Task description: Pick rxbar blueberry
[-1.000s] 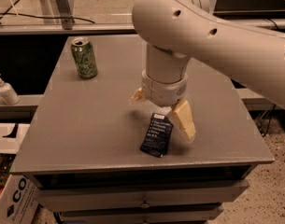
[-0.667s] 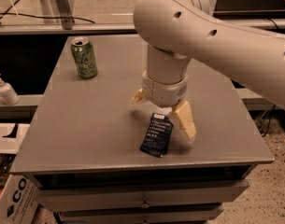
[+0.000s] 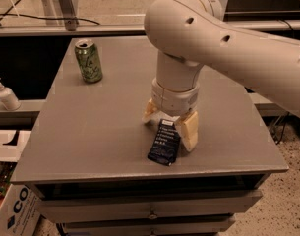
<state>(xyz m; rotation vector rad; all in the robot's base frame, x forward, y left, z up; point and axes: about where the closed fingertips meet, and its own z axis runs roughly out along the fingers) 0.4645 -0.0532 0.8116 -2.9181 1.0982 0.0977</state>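
Near front edge of table [image 3: 90,132]: dark blue snack bar [image 3: 164,142] lies flat | tool [image 3: 169,123] low over its far end, fingers [image 3: 189,132] apart, one each side, not clamped | reach looks done; closing and lifting left | green can [image 3: 88,60] stands well apart, back-left

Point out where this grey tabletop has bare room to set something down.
Widest bare patch on the grey tabletop: left-front, between the green soda can and the near edge. The far right, behind the arm, is partly hidden. Crowded: centre-right front, where the robot's hand hangs, fingers apart, over the dark navy-blue snack bar wrapper.
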